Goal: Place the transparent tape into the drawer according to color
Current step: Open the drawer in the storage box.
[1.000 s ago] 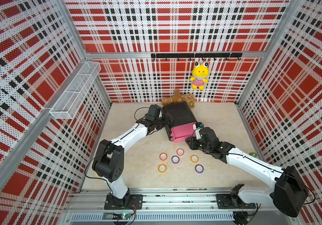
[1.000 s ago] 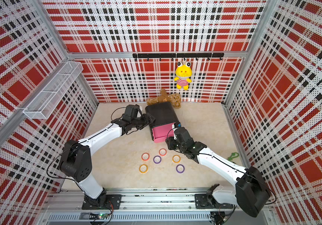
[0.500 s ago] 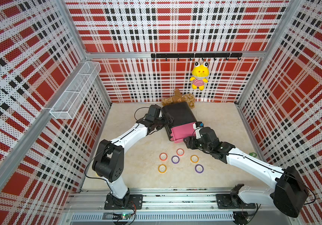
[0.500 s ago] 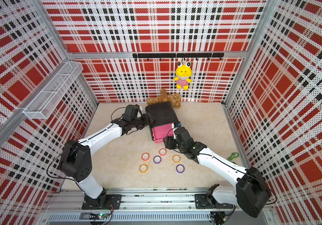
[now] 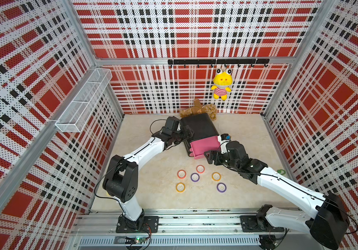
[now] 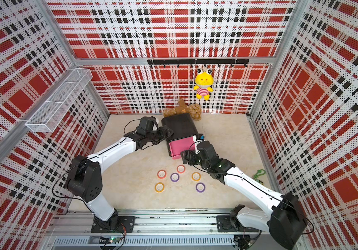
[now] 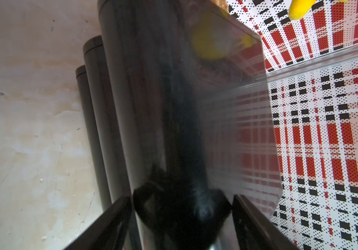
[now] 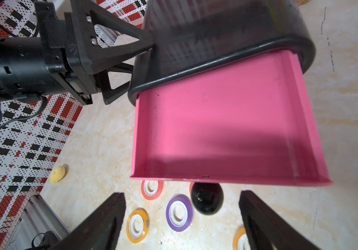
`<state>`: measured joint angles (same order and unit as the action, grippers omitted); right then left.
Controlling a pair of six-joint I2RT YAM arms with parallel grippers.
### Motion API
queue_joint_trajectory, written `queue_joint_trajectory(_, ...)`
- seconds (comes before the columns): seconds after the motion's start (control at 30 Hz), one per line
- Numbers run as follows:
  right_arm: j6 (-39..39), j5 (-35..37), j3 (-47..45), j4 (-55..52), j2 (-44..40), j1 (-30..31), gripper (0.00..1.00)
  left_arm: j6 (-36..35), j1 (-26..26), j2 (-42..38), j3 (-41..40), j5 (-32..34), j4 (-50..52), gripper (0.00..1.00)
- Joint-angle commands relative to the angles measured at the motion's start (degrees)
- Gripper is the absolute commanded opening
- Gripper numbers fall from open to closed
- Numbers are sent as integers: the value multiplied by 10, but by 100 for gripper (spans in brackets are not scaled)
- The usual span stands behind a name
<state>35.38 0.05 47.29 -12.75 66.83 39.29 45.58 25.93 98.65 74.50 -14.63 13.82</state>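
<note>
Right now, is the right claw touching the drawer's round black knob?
Apart. The right wrist view shows the knob sitting between the open right gripper's fingers, with a clear gap on each side.

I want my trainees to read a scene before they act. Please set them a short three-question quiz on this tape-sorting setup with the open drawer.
1. How many tape rings lie on the table?
2. True or false: the open pink drawer already holds a ring.
3. The right gripper is: A) shut on the black knob; B) open, its jaws either side of the knob and clear of it; C) shut on a purple ring.
Key: 1. Six: two red-orange, two purple, two yellow-orange. 2. False, it is empty. 3. B.
</note>
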Motion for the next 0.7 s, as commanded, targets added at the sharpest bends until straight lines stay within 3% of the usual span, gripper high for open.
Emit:
queue_joint_trajectory(0.0,-9,4,6,-29,-24,5,96,-9,4,1,-7,-2,12,86)
queue_joint_trajectory(0.07,-14,9,3,-46,-40,5,100,-10,3,-4,-10,-2,13,89)
queue_joint_trajectory(0.3,-54,44,3,-136,-97,5,100,-17,-1,-47,-43,9,12,100)
queue_joint_trajectory(0.5,-42,35,9,-226,-126,5,100,-25,-6,-112,-83,45,13,99)
queue_joint_trajectory(0.67,2,14,-2,-288,-146,6,99,-72,-11,-164,-107,73,22,99)
